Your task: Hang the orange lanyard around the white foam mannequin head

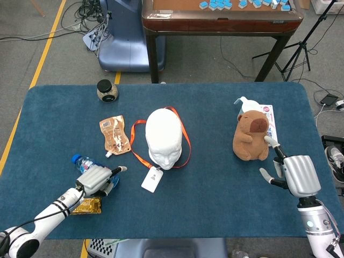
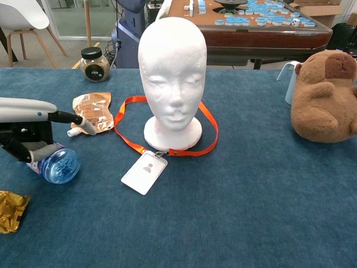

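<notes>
Your orange lanyard [image 2: 207,120] lies looped on the blue counter [image 1: 204,183] around the base of the white foam mannequin head [image 2: 173,72], which stands upright near the counter's middle. The strap runs behind the base and meets in front, where the white badge [image 2: 144,172] lies flat just ahead of the base, tilted toward your left. The loop sits at counter level and touches the base in front.

Your left hand [image 1: 98,178] sits low over the water bottle [image 2: 57,165], which lies on its side. From the chest view one finger points toward the mannequin head while the rest of the hand covers the bottle; whether the fingers actually clasp the bottle cannot be told. A gold snack bar [image 1: 86,205] lies just beside that forearm, partly under it.

Your right hand [image 1: 296,175] hangs near the counter's right edge, fingers apart and released, holding nothing. It is just beside the brown plush capybara [image 1: 250,136], not touching it.

Also noted: a brown drink pouch [image 1: 114,134] left of the mannequin head, a dark-lidded jar [image 1: 107,90] farther back, and a white pitcher [image 2: 290,81] behind the plush.
</notes>
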Tool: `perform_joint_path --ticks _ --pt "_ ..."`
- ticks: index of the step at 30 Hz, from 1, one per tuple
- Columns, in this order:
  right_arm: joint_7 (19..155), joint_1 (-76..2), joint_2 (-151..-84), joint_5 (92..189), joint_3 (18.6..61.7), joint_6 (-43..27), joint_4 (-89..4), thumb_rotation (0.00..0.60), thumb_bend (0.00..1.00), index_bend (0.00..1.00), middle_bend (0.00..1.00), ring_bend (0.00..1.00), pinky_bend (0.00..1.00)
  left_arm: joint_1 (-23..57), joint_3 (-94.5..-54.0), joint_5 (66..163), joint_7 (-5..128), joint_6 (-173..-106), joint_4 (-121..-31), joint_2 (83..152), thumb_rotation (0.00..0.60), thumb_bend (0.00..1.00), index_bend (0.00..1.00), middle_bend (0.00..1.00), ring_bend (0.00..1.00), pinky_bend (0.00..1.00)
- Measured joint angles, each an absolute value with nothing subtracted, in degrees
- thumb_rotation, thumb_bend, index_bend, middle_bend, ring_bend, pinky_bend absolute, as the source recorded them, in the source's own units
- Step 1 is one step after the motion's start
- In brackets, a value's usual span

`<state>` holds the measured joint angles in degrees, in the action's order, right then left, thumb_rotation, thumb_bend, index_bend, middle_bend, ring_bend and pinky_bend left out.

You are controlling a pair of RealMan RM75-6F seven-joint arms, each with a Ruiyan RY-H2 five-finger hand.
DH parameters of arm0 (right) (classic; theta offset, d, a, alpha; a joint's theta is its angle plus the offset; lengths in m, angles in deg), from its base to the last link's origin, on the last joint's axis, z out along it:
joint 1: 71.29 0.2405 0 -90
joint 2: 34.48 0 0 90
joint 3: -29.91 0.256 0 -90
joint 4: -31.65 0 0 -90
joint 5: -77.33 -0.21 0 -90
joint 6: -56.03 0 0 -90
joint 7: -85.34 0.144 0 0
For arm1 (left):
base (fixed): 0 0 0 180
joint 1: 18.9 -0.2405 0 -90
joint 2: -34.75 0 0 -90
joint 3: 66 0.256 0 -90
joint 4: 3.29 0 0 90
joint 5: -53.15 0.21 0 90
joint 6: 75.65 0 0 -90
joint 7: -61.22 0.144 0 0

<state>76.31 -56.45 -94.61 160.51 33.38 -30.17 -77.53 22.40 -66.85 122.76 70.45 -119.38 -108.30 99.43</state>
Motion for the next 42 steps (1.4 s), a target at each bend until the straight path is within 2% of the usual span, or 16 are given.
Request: perform_joint_path --ticks 21,42 --pt "78.3 -58.7 -94.8 159.9 34.6 -28.6 -75.9 0.6 0.28 0.16 0.85 0.89 0.89 34.0 -69.4 101.4 83.5 -116.5 -100.6 114.4 0.6 0.59 0.1 0.93 0.95 0.9" --pt "80.7 -60.6 -94.8 159.9 35.2 -28.2 -74.4 0.6 0.28 0.16 0.85 0.9 0.89 41.5 -67.0 88.1 89.0 -117.4 -96.5 120.9 0.6 0.58 0.09 0.94 0.96 0.9"
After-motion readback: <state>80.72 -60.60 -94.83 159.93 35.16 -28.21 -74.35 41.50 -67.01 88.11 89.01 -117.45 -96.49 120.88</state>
